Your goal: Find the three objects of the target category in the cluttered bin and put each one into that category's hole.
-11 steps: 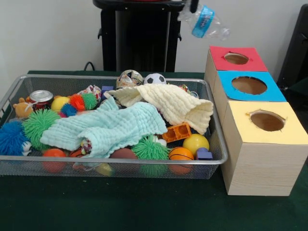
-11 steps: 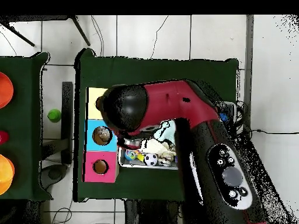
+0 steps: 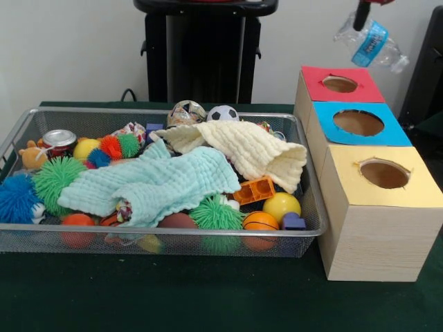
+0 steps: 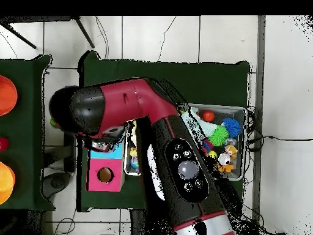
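Observation:
My gripper hangs at the top right of the front view, shut on a clear plastic bottle with a blue label. The bottle hangs tilted in the air above the blue-topped box. The hole in the blue-topped box lies below it. The bin, a wide silver wire-mesh basket, stands to the left, full of toys and cloths. In the overhead view my arm hides the gripper and most of the bin.
A yellow-topped box stands nearest the camera in the row of boxes. A mint cloth and a cream cloth cover much of the bin. Spiky balls, a soccer ball, an orange block and a can lie around them.

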{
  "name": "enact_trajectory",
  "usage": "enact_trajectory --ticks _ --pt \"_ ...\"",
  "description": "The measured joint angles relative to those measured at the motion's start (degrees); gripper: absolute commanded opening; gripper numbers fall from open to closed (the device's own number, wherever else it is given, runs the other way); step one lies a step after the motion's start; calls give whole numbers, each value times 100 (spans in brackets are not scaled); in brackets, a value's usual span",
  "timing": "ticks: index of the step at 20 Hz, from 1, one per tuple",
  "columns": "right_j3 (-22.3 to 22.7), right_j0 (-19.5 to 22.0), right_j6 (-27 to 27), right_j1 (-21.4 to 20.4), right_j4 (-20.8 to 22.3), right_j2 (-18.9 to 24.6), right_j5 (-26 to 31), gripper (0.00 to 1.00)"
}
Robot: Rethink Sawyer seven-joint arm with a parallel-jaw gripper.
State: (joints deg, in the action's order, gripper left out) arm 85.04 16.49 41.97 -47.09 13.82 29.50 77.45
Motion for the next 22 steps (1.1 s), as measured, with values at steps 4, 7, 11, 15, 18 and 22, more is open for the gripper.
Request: enact_trajectory --ticks 4,7,11,15,18,22 --pt "-150 -205 260 73 11 -84 -79 0" --pt "-244 -334 422 86 22 -170 -117 0" --pt "-254 -380 442 71 36 -268 -154 0" --pt "-255 -386 442 21 196 -445 -233 0" --pt "-256 -396 442 2 336 -594 -299 0" --pt "-256 -449 442 11 478 -768 -388 0"
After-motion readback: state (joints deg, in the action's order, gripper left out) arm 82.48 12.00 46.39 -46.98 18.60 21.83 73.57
